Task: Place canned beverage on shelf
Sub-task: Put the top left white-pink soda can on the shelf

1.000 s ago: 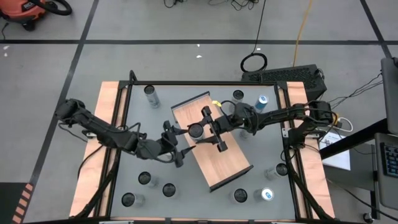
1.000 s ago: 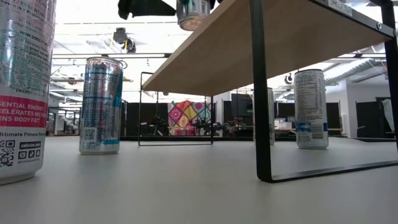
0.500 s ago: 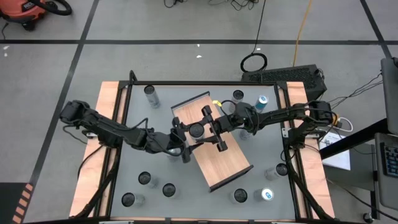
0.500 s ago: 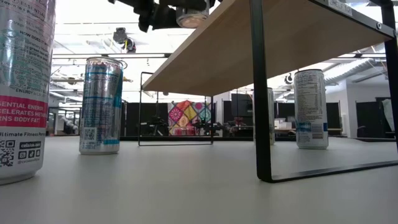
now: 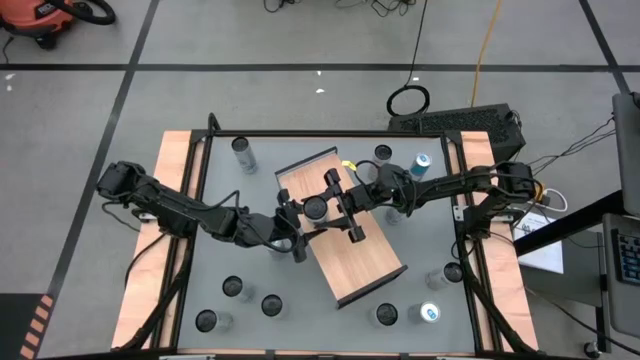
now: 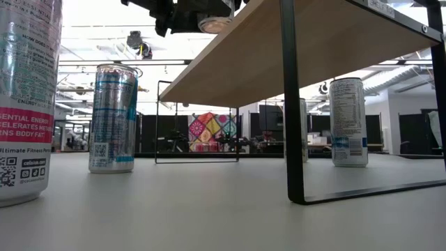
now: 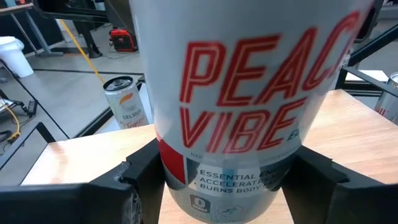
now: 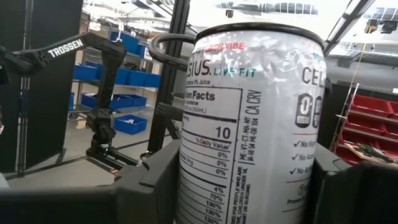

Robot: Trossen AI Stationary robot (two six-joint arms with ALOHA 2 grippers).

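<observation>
High view, frame centre: the can (image 5: 315, 208) is above the shelf (image 5: 360, 258), pinched by the right gripper (image 5: 334, 207). The left gripper (image 5: 297, 226) brackets it oppositely, spread either side; contact unclear.

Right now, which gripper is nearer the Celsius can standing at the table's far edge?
Right. The right gripper is over the shelf, nearer that Celsius can; the left gripper is farther, at the shelf's left edge.

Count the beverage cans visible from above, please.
10: one can held over the shelf, three at the back, three front left, two front right, one at the right edge. Others may hide under the shelf or arms.
</observation>
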